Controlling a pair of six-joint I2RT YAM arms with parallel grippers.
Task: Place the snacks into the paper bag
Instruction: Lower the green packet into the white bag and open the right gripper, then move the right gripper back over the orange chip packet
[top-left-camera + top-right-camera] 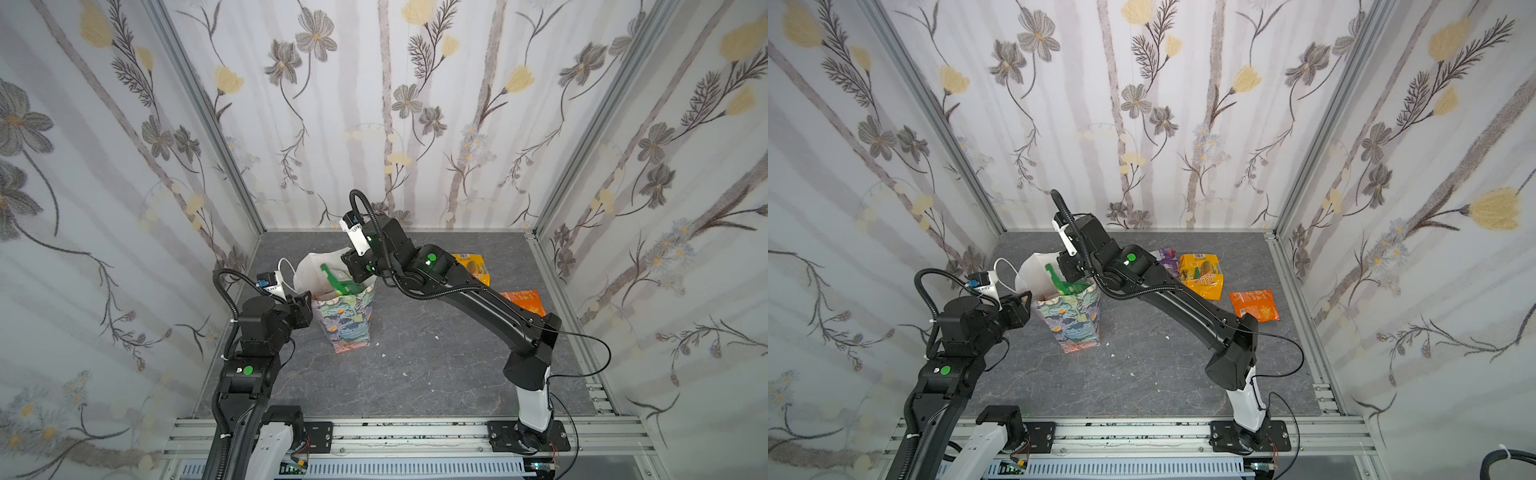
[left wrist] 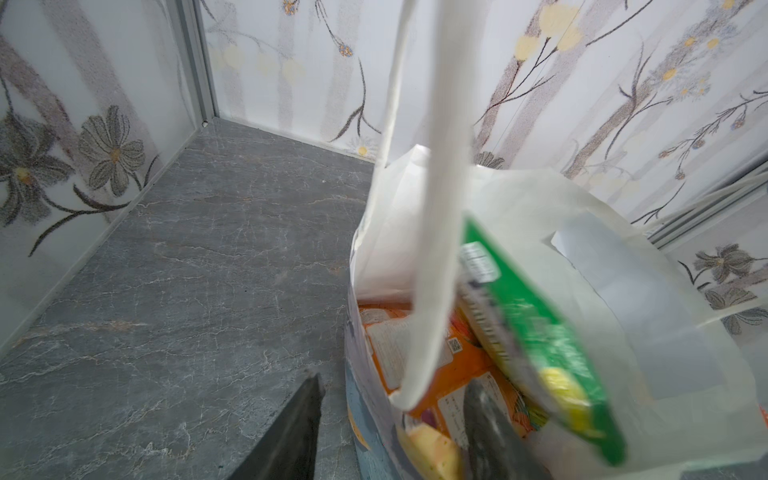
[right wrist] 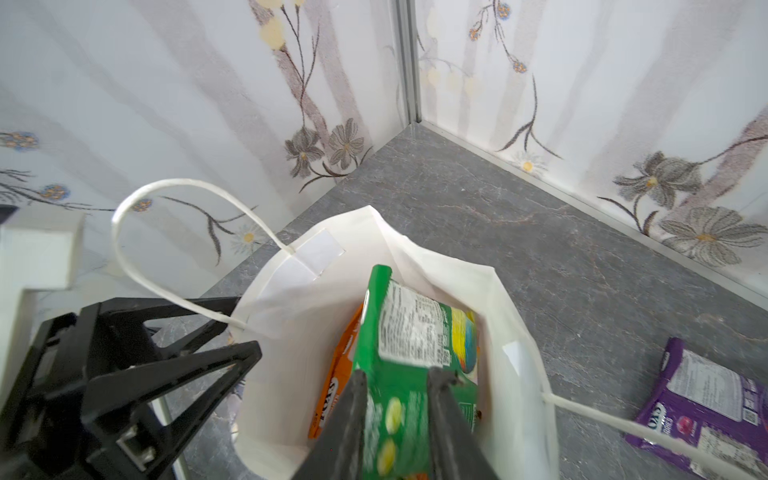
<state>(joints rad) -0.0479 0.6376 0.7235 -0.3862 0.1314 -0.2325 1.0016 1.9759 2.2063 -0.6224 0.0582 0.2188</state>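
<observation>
Green packet [image 3: 411, 345] tilted in mouth of paper bag [image 1: 349, 320]; bag upright, left of table [image 1: 415, 374] centre; right gripper [image 3: 399, 374] over it, fingers apart, packet apparently loose; left gripper [image 3: 248, 324] straddles rim at 9 o'clock, clamped or not, cannot tell; drop step in hand; next likely: reach to yellow packet [image 1: 1200, 270] and orange packet [image 1: 1254, 305] at 2–3 o'clock.

- On the yellow packet [image 1: 1200, 270], at 3 o'clock from the paper bag [image 1: 1075, 324], you can read an upside-down "100".
- On the purple packet [image 3: 706, 399] you can read part of "FOX'S", upside down.
- The orange packet [image 3: 332, 395] in the bag shows what looks like "FOX'S", sideways.
- The green packet's [image 3: 415, 332] label print is too blurred to read.
</observation>
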